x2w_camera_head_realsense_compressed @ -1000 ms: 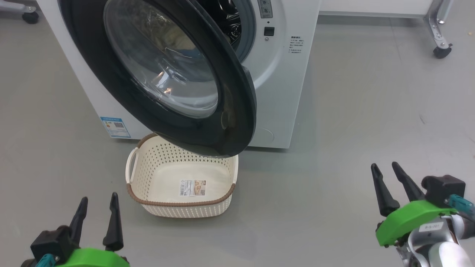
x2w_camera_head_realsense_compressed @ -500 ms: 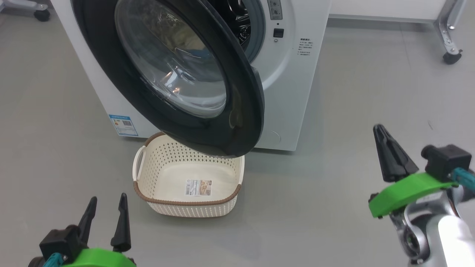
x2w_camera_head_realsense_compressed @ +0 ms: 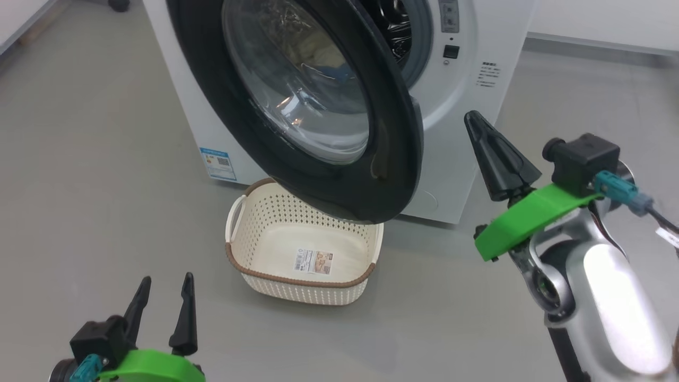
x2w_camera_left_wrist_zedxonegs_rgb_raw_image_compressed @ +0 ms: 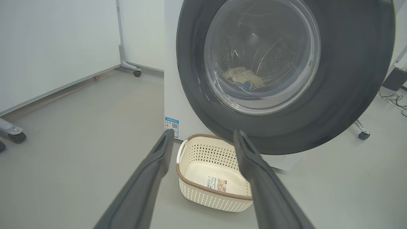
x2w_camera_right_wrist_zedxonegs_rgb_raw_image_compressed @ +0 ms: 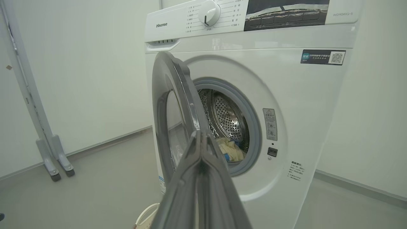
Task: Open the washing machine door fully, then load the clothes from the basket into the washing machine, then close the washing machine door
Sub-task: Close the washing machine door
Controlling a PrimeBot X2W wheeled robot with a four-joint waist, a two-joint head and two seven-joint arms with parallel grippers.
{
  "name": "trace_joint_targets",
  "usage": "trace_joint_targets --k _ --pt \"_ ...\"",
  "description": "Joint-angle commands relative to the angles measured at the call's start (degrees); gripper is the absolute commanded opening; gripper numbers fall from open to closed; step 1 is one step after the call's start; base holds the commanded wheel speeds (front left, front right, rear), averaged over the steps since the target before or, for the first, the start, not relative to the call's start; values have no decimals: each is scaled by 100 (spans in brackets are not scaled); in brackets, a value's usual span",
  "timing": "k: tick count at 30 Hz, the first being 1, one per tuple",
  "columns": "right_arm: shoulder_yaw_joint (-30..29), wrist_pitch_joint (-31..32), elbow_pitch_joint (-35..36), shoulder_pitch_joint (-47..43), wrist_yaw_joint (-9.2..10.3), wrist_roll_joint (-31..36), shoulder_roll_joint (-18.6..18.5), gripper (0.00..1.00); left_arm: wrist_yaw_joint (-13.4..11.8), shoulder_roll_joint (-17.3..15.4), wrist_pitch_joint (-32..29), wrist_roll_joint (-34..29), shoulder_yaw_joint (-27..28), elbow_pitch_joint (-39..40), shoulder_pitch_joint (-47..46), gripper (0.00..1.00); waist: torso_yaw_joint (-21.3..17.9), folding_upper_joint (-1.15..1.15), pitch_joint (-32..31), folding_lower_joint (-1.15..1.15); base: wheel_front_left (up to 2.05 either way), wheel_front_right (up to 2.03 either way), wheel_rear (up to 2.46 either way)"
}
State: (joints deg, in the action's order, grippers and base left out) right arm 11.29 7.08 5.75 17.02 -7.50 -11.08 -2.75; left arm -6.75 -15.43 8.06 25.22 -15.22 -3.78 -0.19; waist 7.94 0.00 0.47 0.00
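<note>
The washing machine, a white front-loader, stands on the grey floor. The washing machine door is partly open, swung out on its left-hand hinge; its wide glossy black rim surrounds a bulging bowl of clear glass. In the right wrist view the gap shows the grey gasket and the perforated steel drum. The clothes lie low in the drum, pale yellow with a blue patch, and are also visible through the glass in the left wrist view. The basket, cream plastic with perforated sides, a brown rim and white handles, sits on the floor in front of the machine, its far edge under the door's lower rim. Writing: "Hisense" on the control panel, left of a white dial; a dark sticker with a QR code; a grey warning label beside the opening; a blue label low on the front; and a barcode label on the basket floor. Their small print is illegible. The right gripper is raised to the right of the door's free edge, not touching it, fingers pressed together on nothing. The left gripper hangs low over the floor, near the basket, fingers spread and empty.
</note>
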Motion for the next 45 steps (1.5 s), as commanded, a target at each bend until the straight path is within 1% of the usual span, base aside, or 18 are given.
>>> trace_joint_targets --k 1,6,7,11,16,18,20,25,34,37,45 --pt "156 12 -8 496 1 -50 -12 0 31 -66 39 -6 181 128 -389 100 198 0 82 0 0 0 0" --pt "397 -28 -885 1073 1 -78 -16 0 137 29 81 10 34 -4 -551 100 558 0 195 0 0 0 0" --pt "397 -28 -885 1073 1 -78 -16 0 137 29 81 10 34 -4 -551 100 558 0 195 0 0 0 0" --pt "667 -86 -1665 1528 1 -274 -15 0 204 110 131 24 -61 -139 -677 100 797 0 248 0 0 0 0" --pt "1028 -41 -2707 2069 1 -439 -14 0 251 167 187 15 -149 -292 -796 100 1001 0 281 0 0 0 0" --pt "1110 -40 -3029 2218 1 -621 -14 0 265 188 204 10 -183 -340 -835 100 1063 0 287 0 0 0 0" --pt "1149 -23 -3342 2369 1 -661 -14 0 271 212 222 15 -204 -378 -873 100 1108 0 302 0 0 0 0" --pt "1148 -105 -3921 2627 1 -820 -13 0 284 241 266 28 -235 -455 -936 100 1159 0 329 0 0 0 0" --pt "1009 -345 -4762 2967 1 -809 -13 0 263 251 339 81 -234 -598 -966 100 1079 0 396 0 0 0 0" --pt "957 -386 -4926 3045 1 -779 -13 0 266 250 357 101 -231 -624 -978 100 1055 0 411 0 0 0 0" --pt "567 -463 -5465 3391 1 -692 -20 0 276 255 433 83 -275 -672 -1046 100 1016 0 508 0 0 0 0"
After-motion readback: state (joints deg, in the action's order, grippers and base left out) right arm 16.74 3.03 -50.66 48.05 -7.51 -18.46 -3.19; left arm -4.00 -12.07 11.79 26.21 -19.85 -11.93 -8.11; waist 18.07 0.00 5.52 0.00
